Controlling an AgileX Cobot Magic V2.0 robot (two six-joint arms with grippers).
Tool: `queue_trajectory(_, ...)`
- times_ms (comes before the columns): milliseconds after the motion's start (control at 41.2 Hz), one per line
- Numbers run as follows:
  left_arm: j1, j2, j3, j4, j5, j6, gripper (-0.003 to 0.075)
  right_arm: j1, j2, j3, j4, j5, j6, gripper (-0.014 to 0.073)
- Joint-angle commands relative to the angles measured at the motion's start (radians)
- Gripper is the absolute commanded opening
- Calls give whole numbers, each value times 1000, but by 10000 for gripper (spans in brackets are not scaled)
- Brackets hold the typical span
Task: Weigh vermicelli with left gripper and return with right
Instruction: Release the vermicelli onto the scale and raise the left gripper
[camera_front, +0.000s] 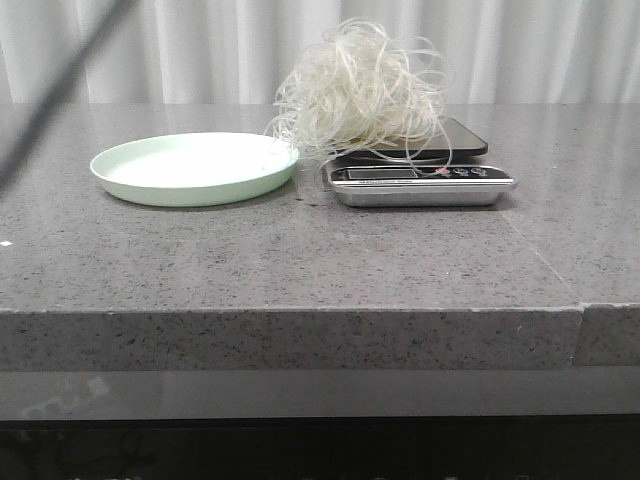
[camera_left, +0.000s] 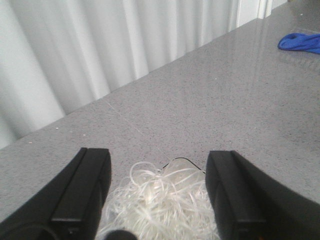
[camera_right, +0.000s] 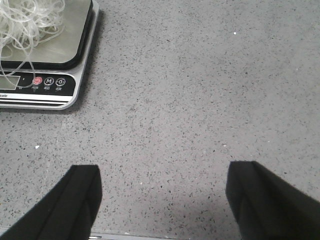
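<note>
While the plate (camera_front: 193, 168) sits bare toward the left of the grey stone worktop (camera_front: 300, 260), the vermicelli (camera_front: 362, 92) is heaped on the scale (camera_front: 420, 178) just beside it, near the far edge at mid-worktop. A few strands trail off the pan toward the plate's rim and down over the scale's display. The weighing half of the job looks essentially done: the noodles are on the pan and off the plate.

Seen from the left wrist, the left pincer (camera_left: 159, 197) is spread wide, its two dark fingers (camera_left: 85, 192) flanking the top of the white tangle without visibly pinching it; whether any strands touch the pads cannot be told. It appears to have let go of the load.

Farther right, the right pincer (camera_right: 162, 200) hovers over bare worktop, also spread and holding nothing, with the scale's button panel and part of the heap off to one side of its view. A blue cloth (camera_left: 300, 42) lies well away on the worktop.

What remains, by the task, is the return leg: the right arm closing on the heap and carrying it back to the plate. The loose, springy strands could snag or shed on the way.
</note>
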Motion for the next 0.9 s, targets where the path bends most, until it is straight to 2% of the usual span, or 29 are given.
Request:
queue_trajectory(0, -5, -132, -20, 3, 6, -1, 470, -4, 2, -31, 0, -53, -7, 611)
queue_trajectory(121, -5, -266, 61, 3, 20, -1, 470, -4, 2, -31, 0, -53, -7, 611)
queue_trajectory(655, -5, -884, 655, -3, 4, -1, 470, -4, 2, -31, 0, -53, -7, 611)
queue_trajectory(873, -5, -1099, 849, -22, 10, -1, 470, -2, 2, -31, 8, -52, -7, 611)
